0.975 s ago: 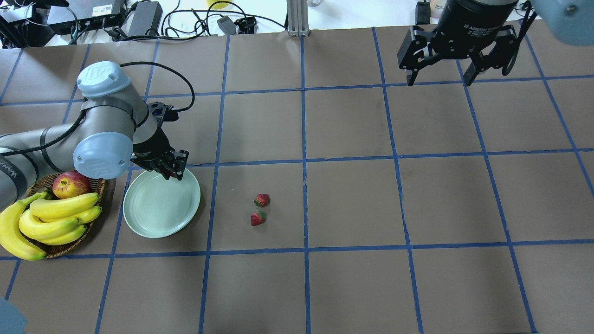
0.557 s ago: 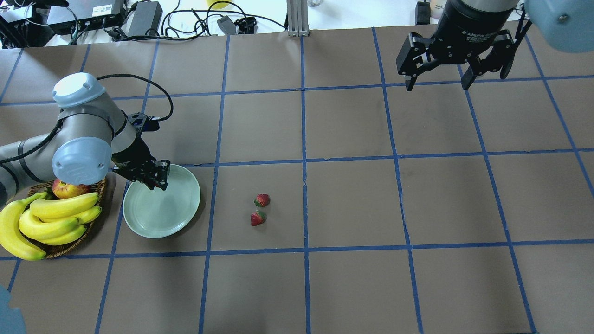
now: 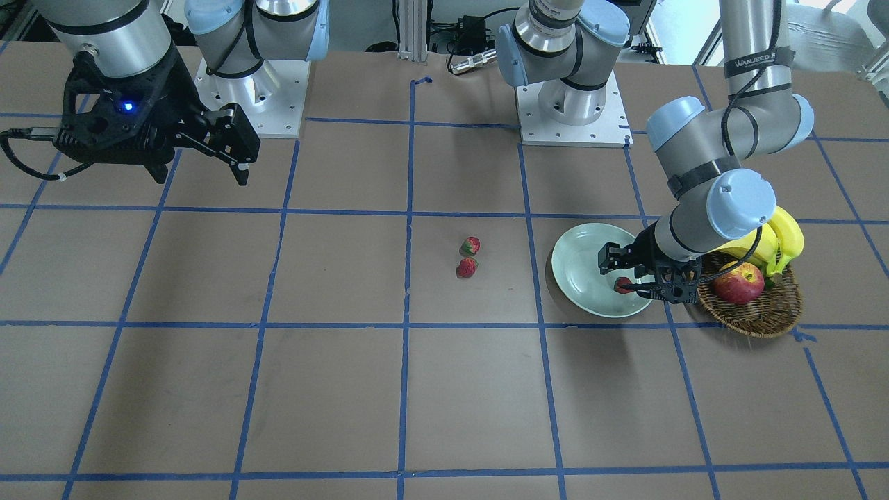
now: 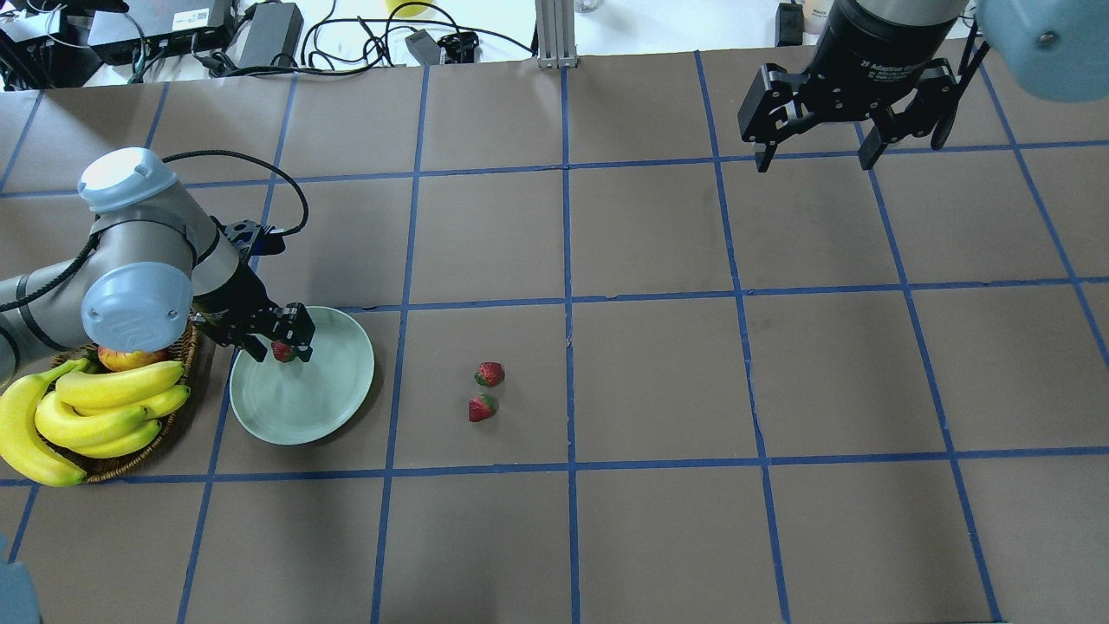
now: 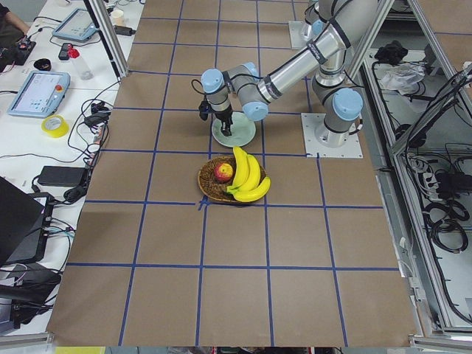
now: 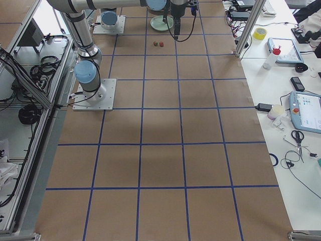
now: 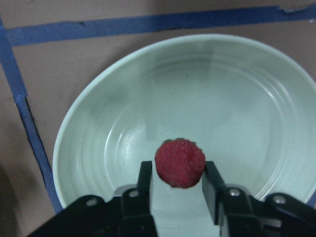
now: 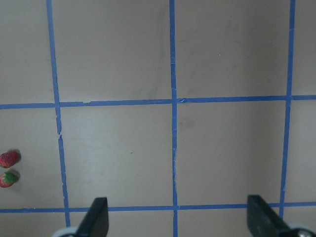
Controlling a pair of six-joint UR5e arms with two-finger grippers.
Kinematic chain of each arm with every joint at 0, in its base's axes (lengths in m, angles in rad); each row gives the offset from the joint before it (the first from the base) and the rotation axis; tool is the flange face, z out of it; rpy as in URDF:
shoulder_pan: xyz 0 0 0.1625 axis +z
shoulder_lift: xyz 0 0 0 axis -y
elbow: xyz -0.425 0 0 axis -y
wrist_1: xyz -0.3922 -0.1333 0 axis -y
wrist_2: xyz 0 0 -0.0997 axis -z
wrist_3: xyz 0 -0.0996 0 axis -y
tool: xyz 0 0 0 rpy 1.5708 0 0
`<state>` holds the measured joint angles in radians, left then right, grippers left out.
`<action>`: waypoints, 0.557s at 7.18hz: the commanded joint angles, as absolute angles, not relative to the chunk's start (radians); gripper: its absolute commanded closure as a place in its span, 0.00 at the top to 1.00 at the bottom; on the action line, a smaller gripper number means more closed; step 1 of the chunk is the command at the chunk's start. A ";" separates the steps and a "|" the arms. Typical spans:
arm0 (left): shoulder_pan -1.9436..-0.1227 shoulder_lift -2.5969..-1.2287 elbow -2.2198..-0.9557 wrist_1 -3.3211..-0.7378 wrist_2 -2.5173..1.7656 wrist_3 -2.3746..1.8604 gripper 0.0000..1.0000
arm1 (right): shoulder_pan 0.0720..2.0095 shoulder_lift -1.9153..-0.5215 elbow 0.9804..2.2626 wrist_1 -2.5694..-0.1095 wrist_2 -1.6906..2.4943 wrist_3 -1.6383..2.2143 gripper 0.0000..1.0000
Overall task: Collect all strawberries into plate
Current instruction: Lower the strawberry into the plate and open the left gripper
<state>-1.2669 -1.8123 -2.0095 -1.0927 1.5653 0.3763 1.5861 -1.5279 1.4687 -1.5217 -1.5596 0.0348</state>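
My left gripper (image 4: 279,347) is opening to let go of one strawberry (image 7: 179,163) just above the far left part of the pale mint-green plate (image 4: 303,407). The berry sits between the two fingers (image 7: 144,182) in the left wrist view, with the plate (image 7: 222,98) beneath it. It also shows in the front view (image 3: 623,285). Two more strawberries (image 4: 489,373) (image 4: 482,406) lie side by side on the table to the right of the plate. My right gripper (image 4: 814,163) is open and empty, high over the far right of the table.
A brown wicker basket (image 4: 130,464) with bananas (image 4: 95,407) and a red-yellow apple (image 4: 130,355) stands just left of the plate, under my left arm. Cables and power bricks (image 4: 269,35) lie beyond the table's far edge.
My left gripper has moved left and slightly nearer with the strawberry, from the plate's far rim to over its left part. The right gripper has barely shifted.
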 commanded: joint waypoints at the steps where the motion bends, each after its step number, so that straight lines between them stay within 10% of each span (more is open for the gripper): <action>1: -1.325 -1.792 -1.973 -1.106 1.568 0.368 1.00 | 1.586 -1.528 1.468 -1.540 -1.566 0.029 1.00; 4: -1.533 -1.789 -1.964 -1.094 1.562 0.115 1.00 | 1.588 -1.517 1.468 -1.578 -1.559 0.028 1.00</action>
<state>-1.4414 -1.7868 -1.9677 -1.1034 1.5632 0.2341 1.5874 -1.5220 1.4673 -1.5525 -1.5596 0.0297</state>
